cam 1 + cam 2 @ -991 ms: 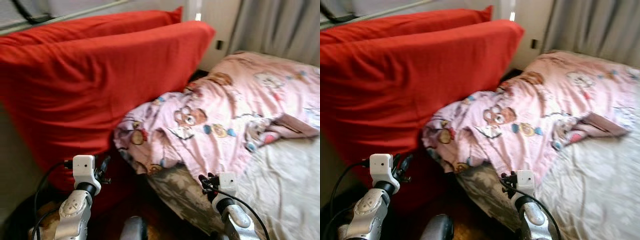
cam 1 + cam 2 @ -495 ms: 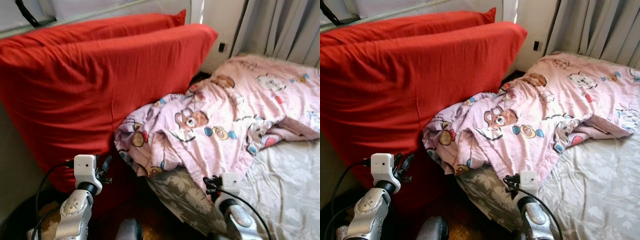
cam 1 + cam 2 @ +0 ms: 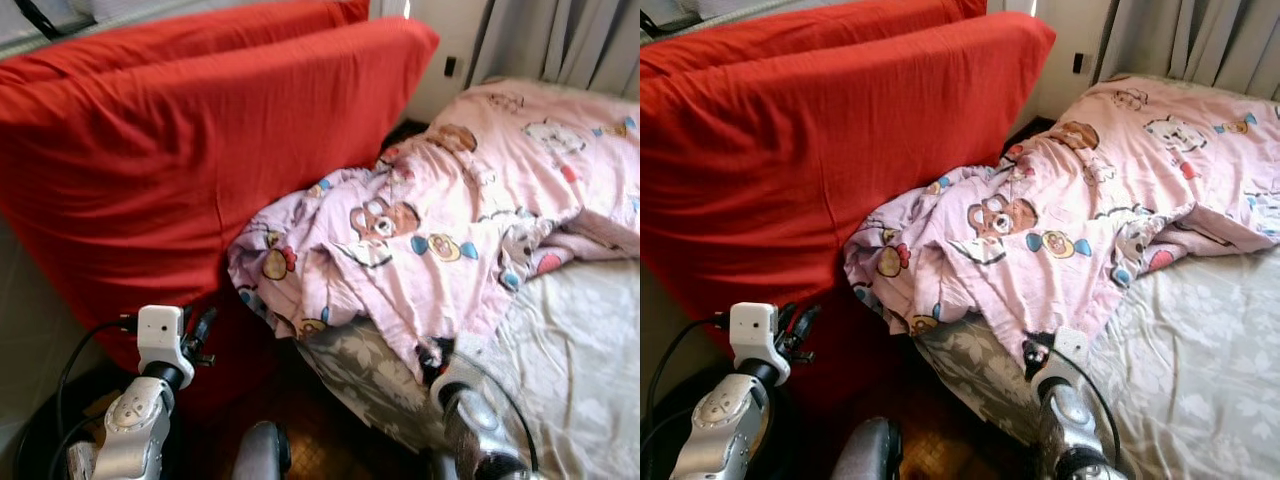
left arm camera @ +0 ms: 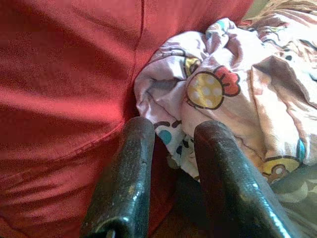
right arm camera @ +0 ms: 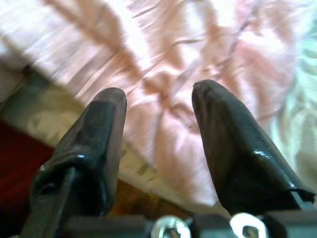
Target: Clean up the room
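Crumpled across the bed, a pink blanket with cartoon bears spreads from the far side toward the near edge, where a bunched corner hangs down over the side. Its folds press against two big red cushions that stand upright on the robot's left, one behind the other. Under the blanket lies a grey floral sheet, bare on the near right part of the bed.

At the blanket's hanging near edge sits the right gripper, its two black fingers spread apart with pink cloth showing between them; nothing is gripped. Just below the cloth there, the sheet's edge and a strip of wooden floor show.

Lower left, the left gripper is held up beside the cushions, fingers parted with a narrow gap and holding nothing, pointing at the blanket's bunched corner where it meets the red fabric.

Grey curtains hang behind the bed.
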Tool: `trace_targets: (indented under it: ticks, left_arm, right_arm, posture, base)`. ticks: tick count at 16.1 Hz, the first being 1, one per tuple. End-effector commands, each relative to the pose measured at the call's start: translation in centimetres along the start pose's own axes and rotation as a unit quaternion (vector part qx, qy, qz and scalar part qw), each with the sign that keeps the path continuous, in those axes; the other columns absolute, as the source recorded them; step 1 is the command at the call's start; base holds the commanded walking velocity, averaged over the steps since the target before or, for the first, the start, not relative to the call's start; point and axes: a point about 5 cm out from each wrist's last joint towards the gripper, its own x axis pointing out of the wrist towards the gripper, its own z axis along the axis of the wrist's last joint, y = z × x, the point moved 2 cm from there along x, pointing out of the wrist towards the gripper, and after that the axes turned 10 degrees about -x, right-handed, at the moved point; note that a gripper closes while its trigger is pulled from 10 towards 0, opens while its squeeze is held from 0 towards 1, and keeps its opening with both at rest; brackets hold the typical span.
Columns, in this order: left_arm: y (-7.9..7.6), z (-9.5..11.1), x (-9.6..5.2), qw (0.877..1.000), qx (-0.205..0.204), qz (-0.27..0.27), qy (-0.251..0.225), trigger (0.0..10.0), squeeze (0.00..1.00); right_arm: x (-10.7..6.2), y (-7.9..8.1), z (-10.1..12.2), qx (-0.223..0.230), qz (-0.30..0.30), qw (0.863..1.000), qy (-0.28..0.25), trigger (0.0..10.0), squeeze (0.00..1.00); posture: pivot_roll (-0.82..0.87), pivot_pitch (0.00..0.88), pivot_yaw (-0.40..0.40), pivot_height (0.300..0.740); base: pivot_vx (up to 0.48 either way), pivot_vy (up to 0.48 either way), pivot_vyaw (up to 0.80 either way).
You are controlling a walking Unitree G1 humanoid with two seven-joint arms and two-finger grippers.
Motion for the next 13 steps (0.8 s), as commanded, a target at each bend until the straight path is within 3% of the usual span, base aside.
trace_targets:
  ticks: [1,3,4,10,13]
  left_arm:
    - [0.2,0.0,-0.4,1.0,0.003,0.0,0.006,10.0,0.0]
    - [0.3,-0.1,-0.8,1.0,0.004,0.004,0.009,10.0,0.0]
    - [0.4,-0.2,-1.0,1.0,0.003,0.007,0.011,10.0,0.0]
    - [0.4,-0.3,-1.8,1.0,-0.001,0.021,0.017,10.0,0.0]
    - [0.2,-0.5,-2.1,0.999,-0.004,0.024,0.021,10.0,0.0]
  right_arm:
    - [0.2,0.0,0.4,0.009,-0.014,1.0,0.002,10.0,1.0]
    - [0.3,-0.1,0.7,0.005,-0.018,1.0,0.001,10.0,1.0]
    - [0.2,-0.3,0.4,0.0,-0.023,1.0,0.007,10.0,0.0]
    - [-0.3,-2.2,0.0,0.017,-0.084,0.996,-0.007,10.0,0.0]
    - [-0.5,-2.2,-1.0,0.035,-0.078,0.996,0.009,10.0,0.0]
  posture:
    - [0.17,0.152,0.049,0.605]
    - [0.17,0.168,0.046,0.605]
    - [0.17,0.182,0.045,0.605]
    - [0.19,0.213,0.025,0.605]
    - [0.18,0.218,0.021,0.605]
  base:
    - [0.0,0.0,0.0]
    - [0.0,0.0,0.0]
    - [0.0,0.0,0.0]
    - [0.0,0.0,0.0]
    - [0.0,0.0,0.0]
